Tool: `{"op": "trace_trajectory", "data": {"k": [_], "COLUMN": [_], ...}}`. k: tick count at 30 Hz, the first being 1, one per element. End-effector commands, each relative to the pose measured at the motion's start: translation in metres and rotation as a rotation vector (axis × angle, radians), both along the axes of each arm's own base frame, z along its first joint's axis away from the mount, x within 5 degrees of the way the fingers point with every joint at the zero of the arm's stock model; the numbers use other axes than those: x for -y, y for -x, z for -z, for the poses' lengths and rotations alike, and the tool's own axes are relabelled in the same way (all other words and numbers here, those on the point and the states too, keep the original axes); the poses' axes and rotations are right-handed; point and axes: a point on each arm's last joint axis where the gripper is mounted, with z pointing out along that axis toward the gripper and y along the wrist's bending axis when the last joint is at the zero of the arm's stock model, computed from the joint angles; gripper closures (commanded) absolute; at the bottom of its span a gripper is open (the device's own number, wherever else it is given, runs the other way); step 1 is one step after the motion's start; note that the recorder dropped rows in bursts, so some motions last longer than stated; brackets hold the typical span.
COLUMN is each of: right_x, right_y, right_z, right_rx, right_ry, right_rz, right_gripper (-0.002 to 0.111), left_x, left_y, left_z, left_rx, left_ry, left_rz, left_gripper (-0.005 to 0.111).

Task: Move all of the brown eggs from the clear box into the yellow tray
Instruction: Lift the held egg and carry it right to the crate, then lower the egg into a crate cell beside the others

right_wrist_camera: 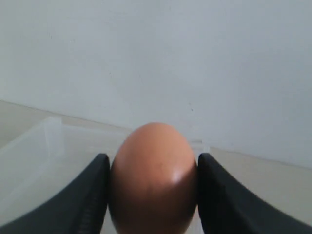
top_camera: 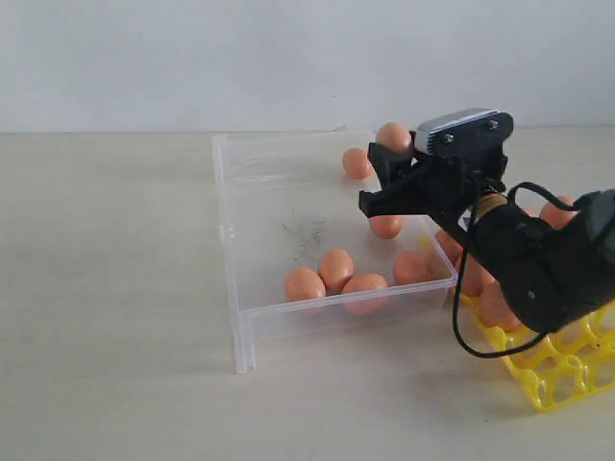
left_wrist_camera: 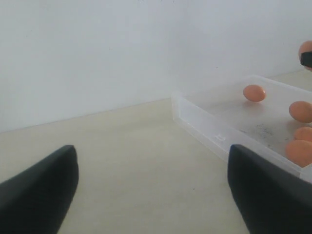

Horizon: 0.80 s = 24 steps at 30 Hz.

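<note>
Brown egg clamped in partly open right gripper, above clear box. Right arm stretches in from right side, claw pointing left.

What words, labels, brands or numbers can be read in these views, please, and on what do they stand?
None: no view shows readable writing.
The dark marks on the floor of the clear box are scuffs, not letters; the yellow tray shows no label.

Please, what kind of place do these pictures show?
Probably a robot test bench, not a kitchen: a bare pale table, a plain white wall, and a black robot arm holding a brown egg above a clear box.
</note>
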Motion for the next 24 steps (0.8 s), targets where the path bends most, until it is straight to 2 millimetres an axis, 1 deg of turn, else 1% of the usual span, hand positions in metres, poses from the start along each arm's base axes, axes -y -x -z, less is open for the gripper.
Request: {"op": "trace_trajectory", "data": {"k": [1,5,6,10,14,16,17,19,21,23,24], "right_x": [0.016,0.032,0.038,0.066,0.096,0.107,0.11,0.11,0.104,0.098,0.098], "right_y": [0.023,0.051,0.06,0.101,0.146,0.166,0.172,0.174,0.175,0.176,0.176], "right_z": [-0.009,-0.026,-0.03,-0.037,-0.033,-0.03,-0.029,-0.035,-0.033,-0.034,-0.035], "right_rx": [-0.016,-0.016,-0.014,-0.034,-0.083,-0.109,-0.115,-0.096,-0.124,-0.105,-0.095], "right_ry": [-0.043,-0.057,-0.056,-0.044,-0.038,-0.078,-0.093,-0.148,-0.102,-0.087,-0.099], "right_rz": [0.012,0.063,0.089,0.215,0.343,0.376,0.377,0.37,0.309,0.239,0.237], "right_gripper": [0.108,0.108,0.108,0.108,0.108,0.108,0.108,0.108,0.108,0.108,0.108], "left_x": [0.0,0.0,0.0,0.0,0.0,0.0,0.0,0.0,0.0,0.0,0.0], "left_y": [0.0,0.0,0.0,0.0,0.0,0.0,0.0,0.0,0.0,0.0,0.0], "left_z": [0.001,0.001,0.001,0.001,0.001,0.001,0.001,0.001,0.001,0.001,0.001], "left_rx": [0.004,0.004,0.004,0.004,0.004,0.004,0.004,0.004,0.004,0.004,0.004], "left_ry": [0.015,0.015,0.015,0.015,0.015,0.015,0.015,0.015,0.015,0.015,0.015], "left_rz": [0.004,0.004,0.004,0.004,0.004,0.004,0.004,0.004,0.004,0.004,0.004], "left_gripper": [0.029,0.029,0.029,0.029,0.029,0.029,0.029,0.029,0.029,0.029,0.029]}}
